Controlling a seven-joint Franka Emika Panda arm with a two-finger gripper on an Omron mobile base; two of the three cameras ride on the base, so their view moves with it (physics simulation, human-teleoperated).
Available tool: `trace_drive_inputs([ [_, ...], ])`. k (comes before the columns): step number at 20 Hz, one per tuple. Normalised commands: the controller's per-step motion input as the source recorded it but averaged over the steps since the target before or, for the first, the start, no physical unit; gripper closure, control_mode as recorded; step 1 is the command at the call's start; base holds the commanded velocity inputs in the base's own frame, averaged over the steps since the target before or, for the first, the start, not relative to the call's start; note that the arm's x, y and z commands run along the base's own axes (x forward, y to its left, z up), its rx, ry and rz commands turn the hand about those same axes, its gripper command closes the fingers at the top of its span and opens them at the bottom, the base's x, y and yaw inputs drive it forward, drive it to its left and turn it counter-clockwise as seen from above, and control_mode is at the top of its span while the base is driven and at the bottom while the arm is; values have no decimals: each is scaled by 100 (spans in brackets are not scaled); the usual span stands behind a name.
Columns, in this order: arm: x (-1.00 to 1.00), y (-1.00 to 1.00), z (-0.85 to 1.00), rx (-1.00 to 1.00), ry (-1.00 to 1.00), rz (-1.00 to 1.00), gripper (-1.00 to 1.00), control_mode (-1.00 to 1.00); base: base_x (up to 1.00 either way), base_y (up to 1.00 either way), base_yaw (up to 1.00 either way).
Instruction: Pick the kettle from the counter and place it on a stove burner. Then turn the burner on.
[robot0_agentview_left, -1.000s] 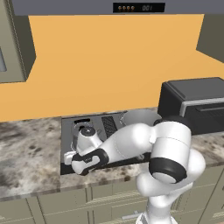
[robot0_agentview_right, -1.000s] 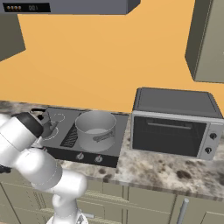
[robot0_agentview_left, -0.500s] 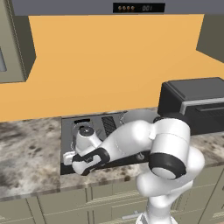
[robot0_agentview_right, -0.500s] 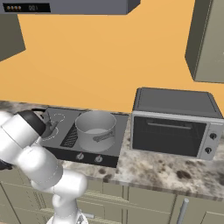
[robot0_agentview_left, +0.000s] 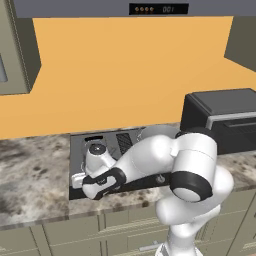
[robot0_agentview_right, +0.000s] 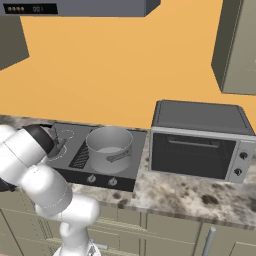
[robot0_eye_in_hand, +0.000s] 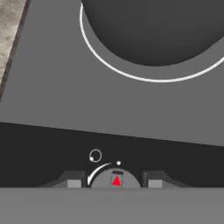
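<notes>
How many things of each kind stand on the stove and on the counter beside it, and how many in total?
Kettle, on the stove: 1
Pot, on the stove: 1
Toaster oven, on the counter: 1
Total: 3

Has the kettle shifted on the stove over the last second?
No. In the left base view the kettle sits at the same spot on the stove, just left of the black grille, as in both earlier pictures.
</notes>
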Motion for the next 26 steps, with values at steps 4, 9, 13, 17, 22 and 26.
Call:
trace_drive_inputs([
  [4, -12, 0, 0, 0, -2, 2, 100, -100, 0, 0, 0],
  [9, -35, 0, 0, 0, 0, 19, 100, -100, 0, 0, 0],
  [13, -41, 0, 0, 0, -1, 35, 100, -100, 0, 0, 0],
  [17, -41, 0, 0, -1, -2, 47, 100, -100, 0, 0, 0],
  [22, -62, 2, -1, -7, -1, 54, 100, -100, 0, 0, 0],
  [26, -69, 4, 0, -8, -2, 54, 100, -100, 0, 0, 0],
])
